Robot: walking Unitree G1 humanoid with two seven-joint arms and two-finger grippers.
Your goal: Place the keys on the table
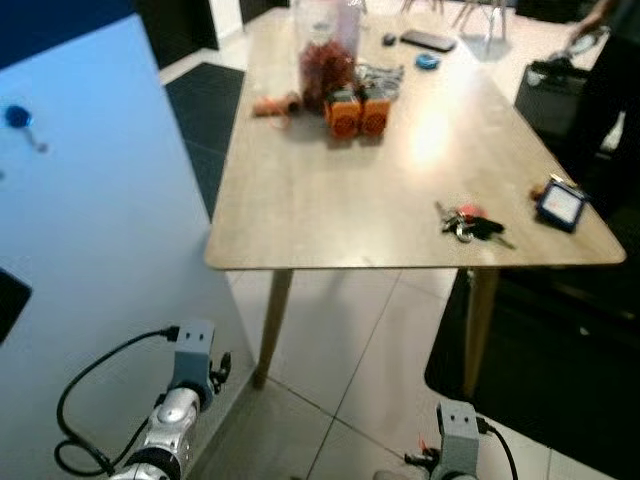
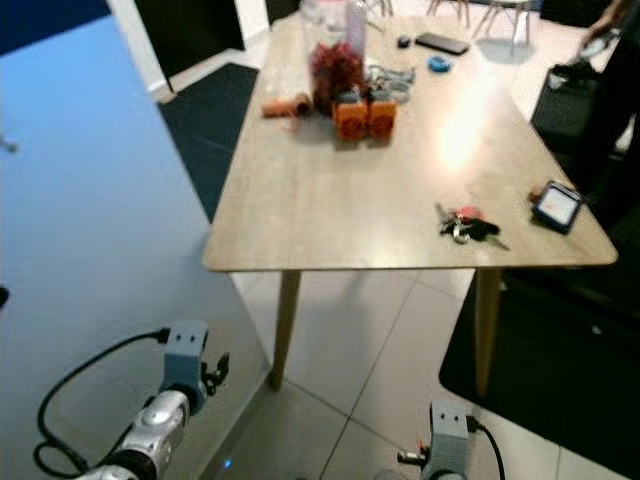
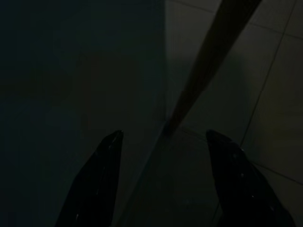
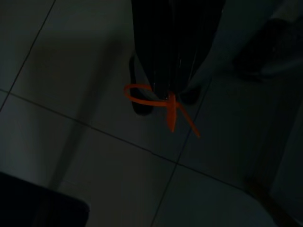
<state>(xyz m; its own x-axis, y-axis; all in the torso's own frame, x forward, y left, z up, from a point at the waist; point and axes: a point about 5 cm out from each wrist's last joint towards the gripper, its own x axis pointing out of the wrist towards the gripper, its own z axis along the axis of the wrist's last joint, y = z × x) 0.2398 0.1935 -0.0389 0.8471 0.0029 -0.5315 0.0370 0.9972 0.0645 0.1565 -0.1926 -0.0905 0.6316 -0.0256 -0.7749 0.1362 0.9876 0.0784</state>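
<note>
Since the keys (image 1: pixel 470 223) already lie on the wooden table (image 1: pixel 330 200), at about four o'clock on its top near the front edge, the placing itself looks finished. They rest flat, apart from every gripper, with a small dark-framed device (image 1: pixel 560 203) just beside them toward three o'clock. Farther back, around twelve o'clock, stand a clear jar (image 1: pixel 326 45) of red contents and two orange objects (image 1: pixel 356 113), well apart from the keys.

Both arms hang low in front of the table, over the tiled floor (image 1: pixel 340 350). The left gripper (image 3: pixel 163 184) points down at the floor with its two black fingers spread and nothing between them. The right gripper (image 4: pixel 173 71) is dim in its wrist view; its fingers seem pressed together, and a thin orange tie (image 4: pixel 161 106) loops at their tips, though the darkness makes this uncertain.

What remains, by my judgement, is nothing beyond standing clear.
</note>
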